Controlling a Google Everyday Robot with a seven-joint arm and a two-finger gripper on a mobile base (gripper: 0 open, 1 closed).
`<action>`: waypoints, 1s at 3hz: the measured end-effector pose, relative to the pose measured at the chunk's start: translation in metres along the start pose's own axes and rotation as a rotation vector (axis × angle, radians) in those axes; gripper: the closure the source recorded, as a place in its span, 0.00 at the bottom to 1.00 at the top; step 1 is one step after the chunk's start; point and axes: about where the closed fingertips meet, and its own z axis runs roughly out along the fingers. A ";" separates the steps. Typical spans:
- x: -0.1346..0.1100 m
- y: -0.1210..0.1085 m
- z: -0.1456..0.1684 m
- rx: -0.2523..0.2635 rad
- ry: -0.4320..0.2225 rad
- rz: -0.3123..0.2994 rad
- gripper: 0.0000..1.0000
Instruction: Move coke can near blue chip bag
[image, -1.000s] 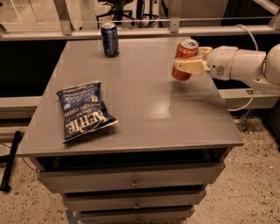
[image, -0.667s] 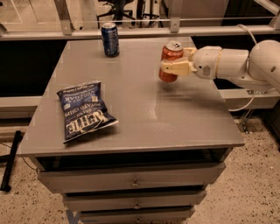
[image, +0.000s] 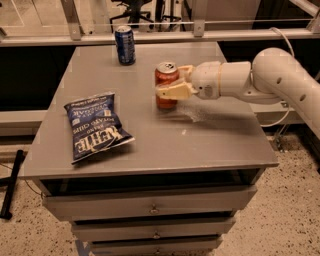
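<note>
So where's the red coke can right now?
In the camera view, the gripper holds the coke can mid-table, right of the blue chip bag, in front of the dark blue soda can.

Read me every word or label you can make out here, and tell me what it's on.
"KETTLE": white letters on the blue chip bag; its smaller print is too blurred to read.
On the coke can, held in the gripper right of the bag: lettering unreadable.
On the dark blue soda can further back: label unreadable.
</note>
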 end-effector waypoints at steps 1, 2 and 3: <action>0.012 0.031 0.022 -0.058 0.032 0.002 1.00; 0.011 0.039 0.027 -0.073 0.033 0.002 1.00; 0.010 0.039 0.027 -0.074 0.033 0.002 1.00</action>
